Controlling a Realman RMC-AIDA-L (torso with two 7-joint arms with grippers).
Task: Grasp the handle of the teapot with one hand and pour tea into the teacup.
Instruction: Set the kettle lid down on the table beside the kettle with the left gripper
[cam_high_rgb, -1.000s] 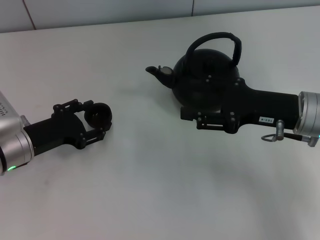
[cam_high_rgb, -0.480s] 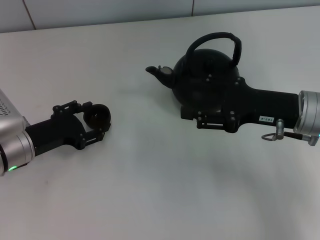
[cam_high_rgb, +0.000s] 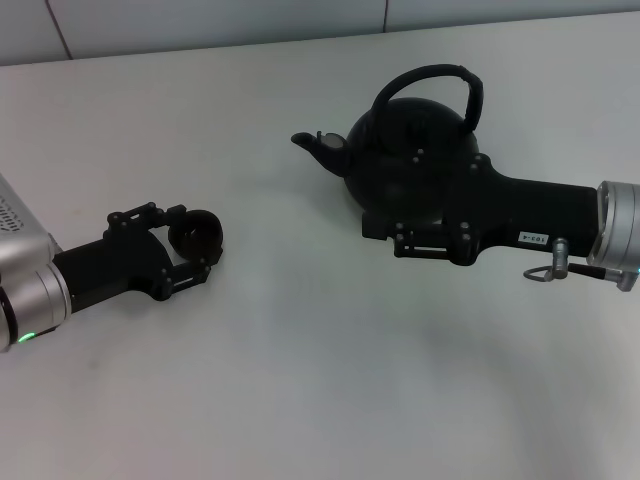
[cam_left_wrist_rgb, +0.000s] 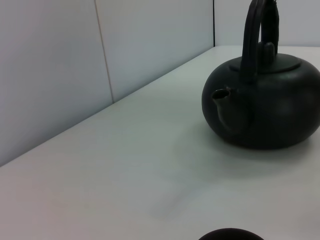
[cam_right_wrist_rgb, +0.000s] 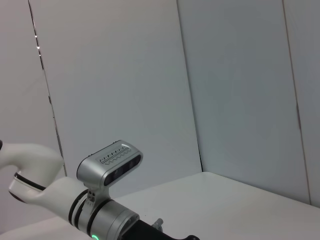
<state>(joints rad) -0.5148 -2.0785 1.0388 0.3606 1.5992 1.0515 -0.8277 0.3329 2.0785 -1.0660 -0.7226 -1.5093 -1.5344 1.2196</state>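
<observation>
Nothing has shifted: our left gripper (cam_high_rgb: 190, 250) has its jaws round the tiny dark teacup (cam_high_rgb: 197, 231) on the white bench (cam_high_rgb: 300, 380). Our right gripper (cam_high_rgb: 425, 235), jaws open, fronts the round black matte teapot (cam_high_rgb: 410, 150), below its arched handle (cam_high_rgb: 430, 85); a low grab risks shoving it.

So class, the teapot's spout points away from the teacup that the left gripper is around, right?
Not quite. In the head view the teapot has its spout pointing toward the teacup, on the robot's left. The left gripper is indeed around the teacup.
</observation>
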